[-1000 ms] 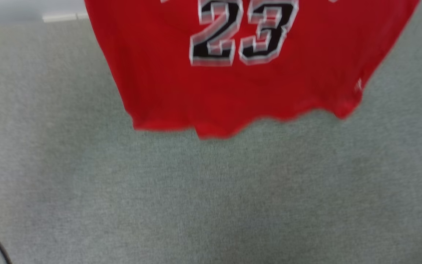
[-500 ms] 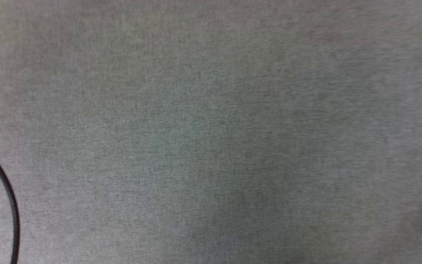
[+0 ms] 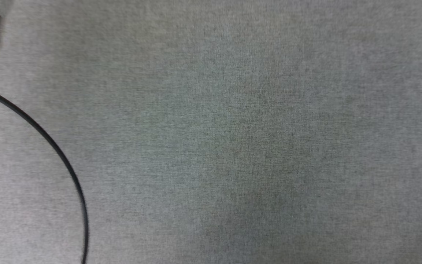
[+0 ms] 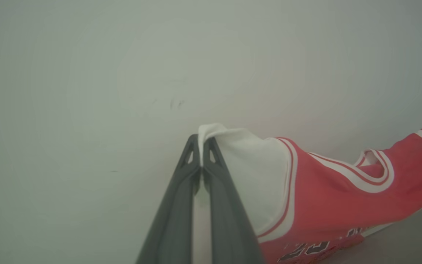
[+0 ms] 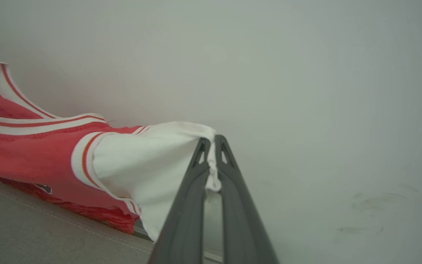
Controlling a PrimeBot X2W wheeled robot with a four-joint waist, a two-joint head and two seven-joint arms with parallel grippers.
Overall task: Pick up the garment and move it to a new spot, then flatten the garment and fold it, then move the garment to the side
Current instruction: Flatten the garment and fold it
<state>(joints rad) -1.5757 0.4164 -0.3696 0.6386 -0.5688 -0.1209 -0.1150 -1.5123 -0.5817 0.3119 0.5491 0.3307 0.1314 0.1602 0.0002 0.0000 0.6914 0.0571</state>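
- Across the head view spreads a grey fabric surface [image 3: 233, 146], with a thin black cable [image 3: 55, 148] curving down the left side. A dark smear in the top left corner is too blurred to make out.
- Left wrist view: the left gripper [image 4: 200, 145] is pinched tight on a white sleeve of the garment [image 4: 328, 190], which stretches rightward in front of a pale wall [image 4: 123, 73]. Its chest letters are cut off at the bottom edge.
- Right wrist view: the right gripper [image 5: 212, 143] is clamped on a white sleeve, and the red body runs off the left edge.
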